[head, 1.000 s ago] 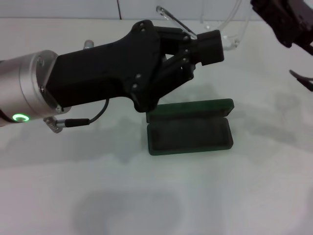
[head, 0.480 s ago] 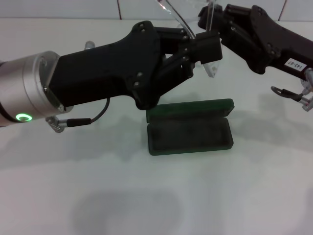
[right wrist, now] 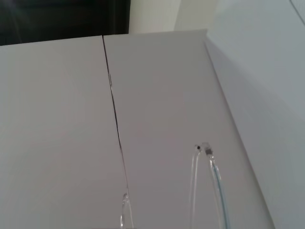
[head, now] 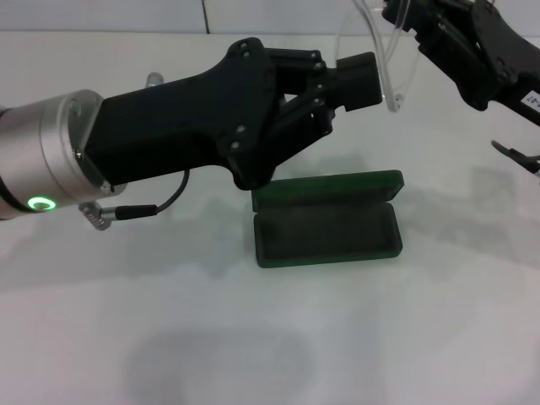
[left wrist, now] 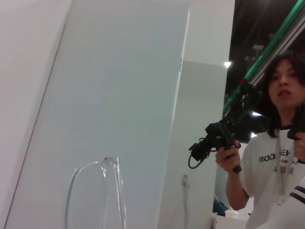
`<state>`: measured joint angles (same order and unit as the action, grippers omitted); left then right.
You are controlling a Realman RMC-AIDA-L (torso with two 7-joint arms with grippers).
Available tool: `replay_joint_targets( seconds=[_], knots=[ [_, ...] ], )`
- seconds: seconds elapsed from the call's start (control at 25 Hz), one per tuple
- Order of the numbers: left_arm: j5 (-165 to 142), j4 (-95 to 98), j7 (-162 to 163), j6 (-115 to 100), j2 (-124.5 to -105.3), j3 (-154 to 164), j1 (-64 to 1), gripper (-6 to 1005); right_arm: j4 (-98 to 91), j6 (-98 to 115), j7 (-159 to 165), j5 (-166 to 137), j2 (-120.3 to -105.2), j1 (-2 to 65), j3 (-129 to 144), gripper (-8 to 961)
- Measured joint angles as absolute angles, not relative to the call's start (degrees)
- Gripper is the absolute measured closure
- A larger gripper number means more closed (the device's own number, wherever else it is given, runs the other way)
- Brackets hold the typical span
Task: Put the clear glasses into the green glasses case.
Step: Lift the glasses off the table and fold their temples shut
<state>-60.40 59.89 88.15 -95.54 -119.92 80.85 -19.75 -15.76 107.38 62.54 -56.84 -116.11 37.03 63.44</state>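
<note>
Above the open dark green rectangular glasses case [head: 327, 219], the colourless transparent plastic glasses [head: 381, 59] hang light, slippery and fragile; best held at the frame. The left gripper [head: 359, 76] looks closed beside them; the right gripper's [head: 405, 18] hold I cannot tell

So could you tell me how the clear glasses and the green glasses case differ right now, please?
The clear glasses are transparent and colourless; the green glasses case is opaque dark green. The glasses are held up in the air between the left tool and the right tool; the case lies on the table. The glasses are thin and curved; the case is a boxy rectangle, lid open.
</note>
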Motion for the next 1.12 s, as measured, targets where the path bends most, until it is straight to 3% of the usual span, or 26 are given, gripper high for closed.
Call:
replay_joint_targets(
  seconds=[1.12],
  knots=[
    [-59.14,57.68,87.66,-95.53,-119.96,80.89,-20.0,953,-20.02,105.95,61.15,-58.27,-115.89,37.22,74.95,865]
  ],
)
